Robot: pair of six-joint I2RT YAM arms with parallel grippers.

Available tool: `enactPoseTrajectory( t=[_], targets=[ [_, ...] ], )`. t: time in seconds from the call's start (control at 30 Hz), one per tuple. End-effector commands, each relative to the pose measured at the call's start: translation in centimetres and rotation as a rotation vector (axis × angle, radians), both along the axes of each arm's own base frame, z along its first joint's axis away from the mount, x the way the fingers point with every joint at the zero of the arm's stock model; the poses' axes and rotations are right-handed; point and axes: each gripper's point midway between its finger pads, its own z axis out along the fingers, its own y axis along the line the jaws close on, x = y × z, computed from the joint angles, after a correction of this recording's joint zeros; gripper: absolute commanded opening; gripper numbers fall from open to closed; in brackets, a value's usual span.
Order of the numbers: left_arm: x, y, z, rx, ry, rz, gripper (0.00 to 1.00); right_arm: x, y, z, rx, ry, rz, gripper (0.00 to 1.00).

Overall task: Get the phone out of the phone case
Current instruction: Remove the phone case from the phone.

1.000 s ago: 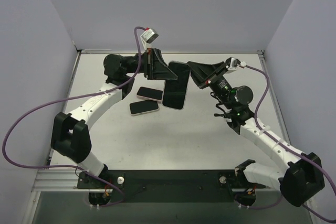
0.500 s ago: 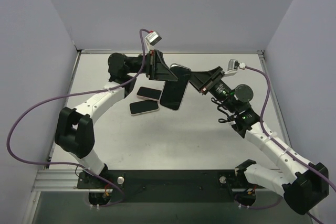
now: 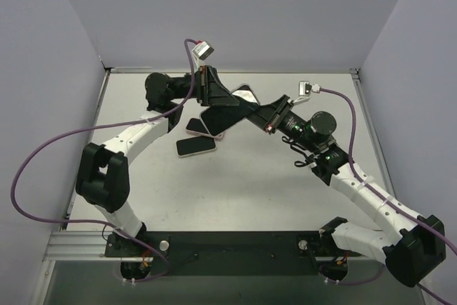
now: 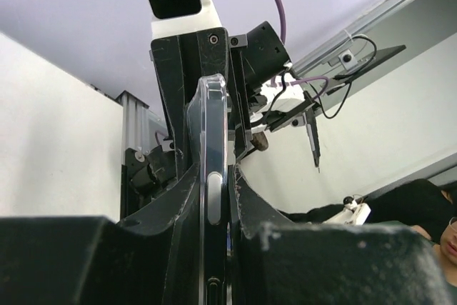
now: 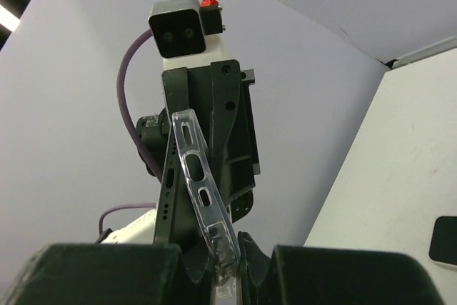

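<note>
Phone (image 5: 166,205) sits clamped edge-on in the left gripper (image 4: 214,185), while the right gripper (image 5: 227,246) pinches the rim of the clear phone case (image 5: 202,191) bent away from it.

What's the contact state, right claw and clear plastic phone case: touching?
Touching. Right wrist view: the right claw pinches the peeled edge of the clear plastic phone case.

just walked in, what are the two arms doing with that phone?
Both arms hold one phone up above the table. The left pincer clamps the phone, and the right pincer is shut on the rim of the clear case. In the right wrist view the case stands off the phone at an angle, so it is partly peeled but not yet free. Two other phone-shaped items lie flat on the table.
</note>
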Motion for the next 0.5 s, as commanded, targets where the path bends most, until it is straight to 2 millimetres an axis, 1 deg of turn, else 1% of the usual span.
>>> enactPoseTrajectory(
  t=[0.0,0.07,0.1,0.13,0.17,0.2,0.23,0.27,0.3,0.33,0.37,0.4,0.43,0.47],
  targets=[
    [1.5,0.2,9.1,-0.391,-0.084,0.257,0.0,-6.2,2.1,-15.4,-0.292,0.474,0.282,0.0],
    [2.1,-0.2,7.0,-0.345,-0.069,0.277,0.0,-4.3,0.7,-15.6,-0.275,0.494,0.181,0.0],
    [2.5,-0.5,5.9,-0.313,-0.05,0.285,0.0,-3.9,-0.1,-15.6,-0.266,0.496,0.143,0.0],
    [3.1,-0.7,4.1,-0.28,-0.038,0.308,0.0,-3.3,-0.8,-15.6,-0.259,0.504,0.107,0.0],
    [3.4,-0.9,3.2,-0.257,-0.031,0.318,0.0,-2.0,-2.3,-15.9,-0.253,0.517,0.034,0.0],
    [3.9,-1.1,1.9,-0.229,-0.005,0.331,0.0,-1.6,-3.0,-15.4,-0.249,0.507,0.006,0.0],
    [4.2,-1.4,0.1,-0.196,0.011,0.342,0.0,-1.1,-3.7,-15.2,-0.255,0.508,-0.023,0.0],
    [4.4,-1.6,-0.9,-0.176,0.025,0.345,0.0,-1.0,-4.7,-16.0,-0.3,0.527,-0.053,0.0],
    [4.9,-1.9,-2.3,-0.152,0.048,0.35,0.06,-0.6,-5.3,-15.8,-0.319,0.52,-0.085,0.0],
    [5.0,-2.0,-3.2,-0.137,0.055,0.354,0.14,-0.2,-5.4,-14.8,-0.329,0.5,-0.098,0.0],
    [5.2,-2.2,-4.8,-0.111,0.084,0.357,0.21,-0.5,-6.0,-15.5,-0.381,0.511,-0.105,0.0],
    [5.6,-2.4,-6.0,-0.094,0.105,0.364,0.3,-0.1,-6.3,-15.5,-0.399,0.511,-0.123,0.0],
    [5.8,-2.5,-6.8,-0.083,0.117,0.364,0.48,-0.4,-6.5,-15.6,-0.424,0.528,-0.124,0.0],
    [5.9,-2.7,-8.1,-0.06,0.141,0.366,0.55,-0.4,-6.7,-15.6,-0.441,0.524,-0.124,0.0]
  ],
)
